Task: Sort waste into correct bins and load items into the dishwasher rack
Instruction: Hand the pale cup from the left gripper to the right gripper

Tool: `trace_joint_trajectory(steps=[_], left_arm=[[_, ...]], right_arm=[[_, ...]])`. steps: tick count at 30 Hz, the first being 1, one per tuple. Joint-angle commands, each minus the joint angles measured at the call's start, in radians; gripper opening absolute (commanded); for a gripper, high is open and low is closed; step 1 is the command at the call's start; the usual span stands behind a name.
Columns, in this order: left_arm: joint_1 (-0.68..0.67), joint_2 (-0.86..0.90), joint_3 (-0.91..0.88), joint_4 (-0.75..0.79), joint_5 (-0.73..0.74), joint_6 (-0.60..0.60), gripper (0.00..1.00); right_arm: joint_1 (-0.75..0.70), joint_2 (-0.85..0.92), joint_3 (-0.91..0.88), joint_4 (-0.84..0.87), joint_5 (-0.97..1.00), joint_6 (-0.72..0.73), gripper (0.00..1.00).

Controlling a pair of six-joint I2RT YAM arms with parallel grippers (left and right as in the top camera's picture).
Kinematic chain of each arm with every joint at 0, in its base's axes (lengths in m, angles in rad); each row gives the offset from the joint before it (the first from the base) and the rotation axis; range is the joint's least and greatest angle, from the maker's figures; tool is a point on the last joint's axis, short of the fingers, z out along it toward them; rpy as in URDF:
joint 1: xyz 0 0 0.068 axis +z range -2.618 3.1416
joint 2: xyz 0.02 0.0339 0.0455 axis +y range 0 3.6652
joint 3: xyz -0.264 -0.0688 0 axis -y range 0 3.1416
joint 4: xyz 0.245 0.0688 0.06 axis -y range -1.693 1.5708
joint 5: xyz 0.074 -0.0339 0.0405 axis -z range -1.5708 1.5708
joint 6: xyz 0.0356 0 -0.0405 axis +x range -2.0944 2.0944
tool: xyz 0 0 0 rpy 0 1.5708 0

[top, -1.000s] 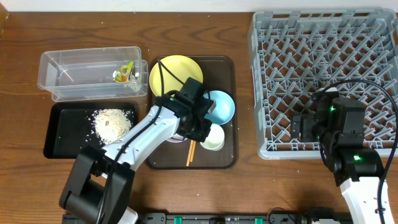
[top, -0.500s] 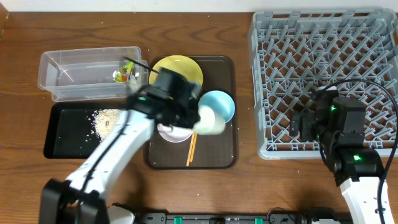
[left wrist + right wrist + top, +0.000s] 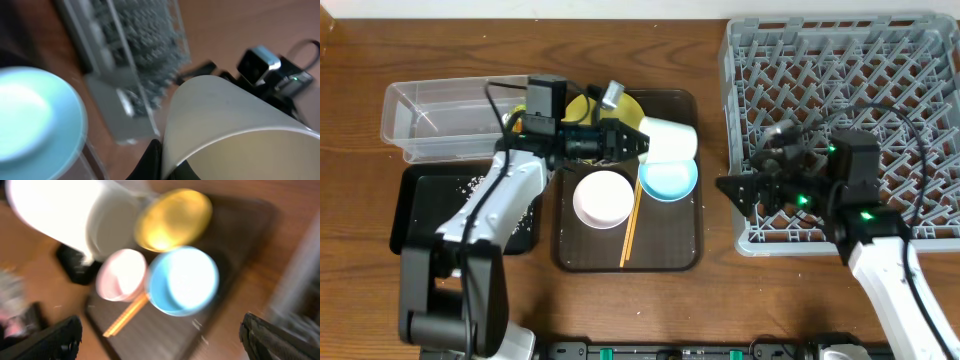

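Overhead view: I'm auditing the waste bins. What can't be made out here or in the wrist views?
Overhead: the left arm covers the tub's right end; only a bit of the wrapper shows. It hides part of the black tray, crumbs and plate.
Left wrist: the cup fills the lower right of the frame, hiding how the left hand grips it; the rack is blurred.
Right wrist: motion blur; chopsticks are a streak.

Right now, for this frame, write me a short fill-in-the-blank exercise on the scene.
1. The left gripper holds the small whitish ___, tipped on its side.
2. The thin wooden ___ lie between the white bowl and the blue bowl.
3. The right gripper points toward the brown tray with its jaws ___.

Missing words: cup; chopsticks; open.
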Motion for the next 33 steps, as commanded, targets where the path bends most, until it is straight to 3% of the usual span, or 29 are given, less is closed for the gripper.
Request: trace_joint_trajectory(steps=[1,11,19,24,27,33], left_arm=[[-0.013,0.02,0.013,0.005,0.179,-0.042,0.06],[-0.045,0.021,0.013,0.005,0.185,-0.046,0.06],[-0.048,0.021,0.013,0.005,0.185,-0.058,0.06],[-0.048,0.021,0.013,0.005,0.186,-0.061,0.06],[-0.048,0.021,0.013,0.005,0.186,-0.061,0.06],[-0.048,0.021,0.013,0.005,0.186,-0.061,0.06]], right_arm=[[0.037,0.055,0.014,0.084,-0.225,-0.018,0.99],[0.086,0.145,0.014,0.402,-0.284,0.117,0.99],[0.136,0.145,0.014,0.445,-0.282,0.143,0.99],[0.145,0.145,0.014,0.453,-0.271,0.143,0.93],[0.145,0.145,0.014,0.471,-0.271,0.143,0.81],[0.145,0.145,0.014,0.487,-0.271,0.143,0.69]])
